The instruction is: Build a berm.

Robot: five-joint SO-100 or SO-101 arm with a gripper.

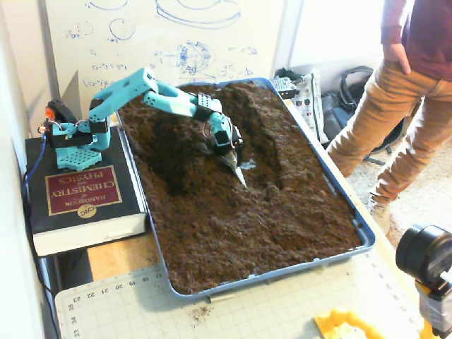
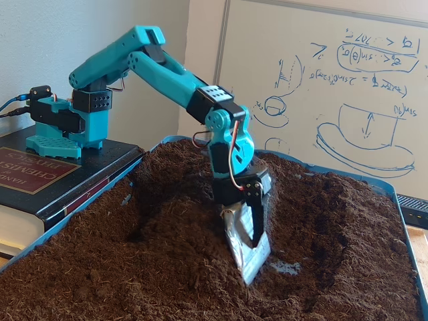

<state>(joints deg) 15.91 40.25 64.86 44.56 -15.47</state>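
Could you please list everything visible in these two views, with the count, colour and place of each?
berm: one, dark brown soil ridge, running up the middle of the tray by the blade.
tray: one, blue, filled with brown soil, mid-table.
book: one, black with a maroon label, left of the tray under the arm's base.
whiteboard: one, white with blue sketches, behind the tray.
cutting mat: one, pale green, in front of the tray.
person: one, tan trousers and maroon top, standing at the right.
arm: one, teal, reaching down over the soil.
gripper: one, with a silvery scoop-like blade, tip in the soil by the berm.
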